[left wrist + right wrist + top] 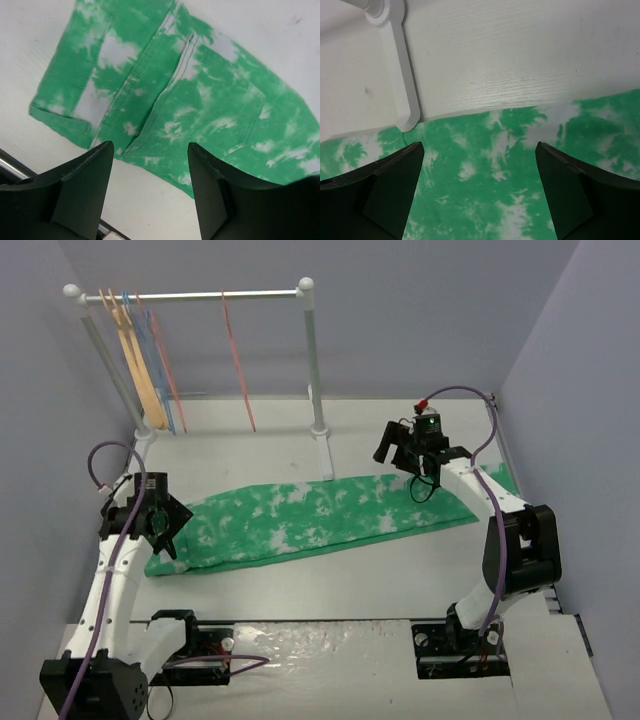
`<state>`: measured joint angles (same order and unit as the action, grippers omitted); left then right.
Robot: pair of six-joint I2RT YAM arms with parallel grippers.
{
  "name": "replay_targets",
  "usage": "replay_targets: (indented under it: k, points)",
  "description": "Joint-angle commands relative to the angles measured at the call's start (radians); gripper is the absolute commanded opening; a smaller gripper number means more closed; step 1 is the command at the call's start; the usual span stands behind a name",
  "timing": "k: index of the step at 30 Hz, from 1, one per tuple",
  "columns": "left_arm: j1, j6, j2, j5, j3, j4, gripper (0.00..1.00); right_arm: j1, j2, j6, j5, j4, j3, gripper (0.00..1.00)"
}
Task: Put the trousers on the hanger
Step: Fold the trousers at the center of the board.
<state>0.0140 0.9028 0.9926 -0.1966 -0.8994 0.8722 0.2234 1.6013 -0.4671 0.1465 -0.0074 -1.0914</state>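
Left jaws hang released above the waistband end of the trousers (300, 520), green mottled with white, lying flat across the bench (330, 585). The pink hanger (238, 365) hangs on the rail (190, 296) behind. Right jaws gape empty over the legs.

The trousers (320, 515) lie flat across the middle of the table (330, 590), from its left edge towards the right edge. The left gripper (160, 527) is above their left end, the right gripper (421, 485) above their right part. The hanger (238, 360) hangs with others on the rack (312, 370) at the far edge.
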Motion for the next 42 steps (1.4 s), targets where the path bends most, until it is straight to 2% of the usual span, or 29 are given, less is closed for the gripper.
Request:
replay_targets:
  k: [1, 6, 10, 13, 19, 23, 25, 30, 38, 42]
  points:
    - [-0.121, 0.051, 0.14, 0.003, 0.073, -0.202, 0.52, -0.025, 0.047, -0.033, -0.048, 0.028, 0.05, 0.85]
    - [-0.085, 0.071, 0.277, -0.016, 0.118, -0.269, 0.47, -0.138, 0.098, -0.083, -0.009, 0.066, 0.135, 0.74]
    - [0.017, 0.061, 0.347, 0.015, 0.143, -0.285, 0.46, -0.223, 0.084, -0.104, -0.026, 0.072, 0.198, 0.66]
    - [0.077, 0.06, 0.372, 0.031, 0.17, -0.305, 0.46, -0.286, 0.071, -0.125, -0.047, 0.07, 0.229, 0.66]
    - [0.136, 0.023, 0.376, 0.037, 0.157, -0.312, 0.46, -0.306, 0.013, -0.137, -0.11, 0.056, 0.257, 0.66]
    - [0.136, -0.056, 0.26, 0.059, 0.124, -0.269, 0.46, -0.3, -0.073, -0.116, -0.124, 0.03, 0.215, 0.68]
    - [0.134, -0.112, 0.163, 0.079, 0.09, -0.235, 0.47, -0.279, -0.108, -0.093, -0.141, 0.012, 0.179, 0.68]
    - [0.091, -0.201, 0.052, 0.095, 0.025, -0.152, 0.54, -0.191, -0.117, -0.039, -0.262, -0.073, 0.092, 0.69]
    - [-0.115, -0.247, 0.115, 0.068, -0.011, -0.202, 0.61, -0.15, -0.057, 0.012, -0.304, -0.151, 0.094, 0.71]
    - [-0.134, -0.271, 0.126, 0.069, -0.035, -0.151, 0.63, -0.067, -0.005, 0.004, -0.299, -0.191, 0.113, 0.72]
